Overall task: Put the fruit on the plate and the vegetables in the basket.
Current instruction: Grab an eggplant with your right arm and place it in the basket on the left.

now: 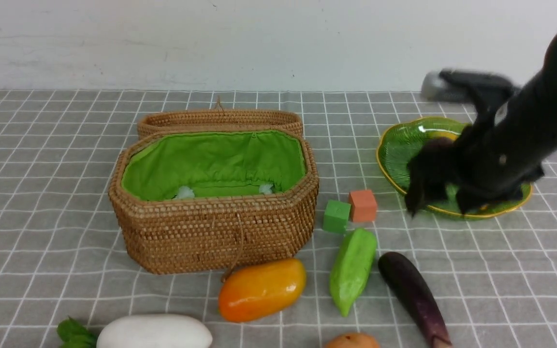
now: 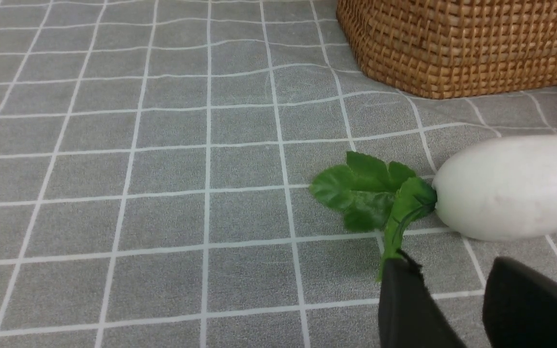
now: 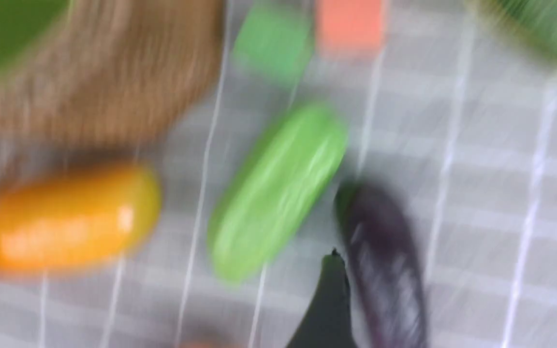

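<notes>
Grey checked bench [image 1: 41,193] — right tool [image 1: 437,208] hangs spread over the plate [image 1: 404,145], plum [image 1: 442,141] apparently beneath it. Fruit step, I judge: plum next, jaws well apart — straddle its width. Left tool [image 2: 447,268] gapes empty by the radish [image 2: 510,188].

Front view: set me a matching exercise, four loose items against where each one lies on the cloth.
Items:
1. mango
2. radish
3. green cube
4. eggplant

Places:
A. beside the orange cube
B. right of the gourd
C. at the near edge, left of the mango
D. just in front of the basket, left of the gourd

Pairs: 1-D, 2-C, 3-A, 4-B
</notes>
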`<action>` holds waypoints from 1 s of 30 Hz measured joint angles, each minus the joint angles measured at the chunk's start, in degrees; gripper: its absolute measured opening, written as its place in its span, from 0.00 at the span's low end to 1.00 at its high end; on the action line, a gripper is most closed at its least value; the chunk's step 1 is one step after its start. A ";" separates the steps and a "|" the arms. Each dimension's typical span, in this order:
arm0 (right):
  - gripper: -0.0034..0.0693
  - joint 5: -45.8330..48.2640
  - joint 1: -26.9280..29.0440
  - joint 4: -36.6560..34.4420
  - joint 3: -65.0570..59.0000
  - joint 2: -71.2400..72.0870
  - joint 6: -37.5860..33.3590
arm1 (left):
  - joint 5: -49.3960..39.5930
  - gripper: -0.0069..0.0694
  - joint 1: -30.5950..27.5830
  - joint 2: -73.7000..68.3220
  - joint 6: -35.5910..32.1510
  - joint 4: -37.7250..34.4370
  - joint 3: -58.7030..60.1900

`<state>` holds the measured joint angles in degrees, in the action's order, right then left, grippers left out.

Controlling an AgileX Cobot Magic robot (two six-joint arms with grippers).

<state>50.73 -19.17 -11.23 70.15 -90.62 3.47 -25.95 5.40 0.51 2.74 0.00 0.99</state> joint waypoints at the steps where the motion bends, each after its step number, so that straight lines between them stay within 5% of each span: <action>1: 0.86 -0.23 -0.28 0.01 -0.57 0.10 0.00 | 0.00 0.40 0.00 0.00 0.00 0.00 0.00; 11: 0.80 -18.01 -4.75 8.18 -18.87 -5.82 -3.47 | 0.00 0.40 0.00 0.00 0.00 0.00 0.00; 16: 0.45 -14.86 -4.75 9.40 -18.04 -5.62 -4.87 | 0.00 0.40 0.00 0.00 0.00 0.00 0.00; 22: 0.47 -0.81 -4.82 11.68 -2.90 3.63 -9.92 | 0.00 0.40 0.00 0.00 0.00 0.00 0.00; 26: 0.47 0.24 -4.82 11.23 9.86 6.18 -10.95 | 0.00 0.40 0.00 0.00 0.00 0.00 0.00; 30: 0.47 -0.34 -5.75 0.08 24.32 2.63 -18.81 | 0.00 0.40 0.00 0.00 0.00 0.00 0.00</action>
<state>50.39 -24.91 -11.15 94.47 -87.99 -15.35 -25.95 5.40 0.51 2.74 0.00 0.99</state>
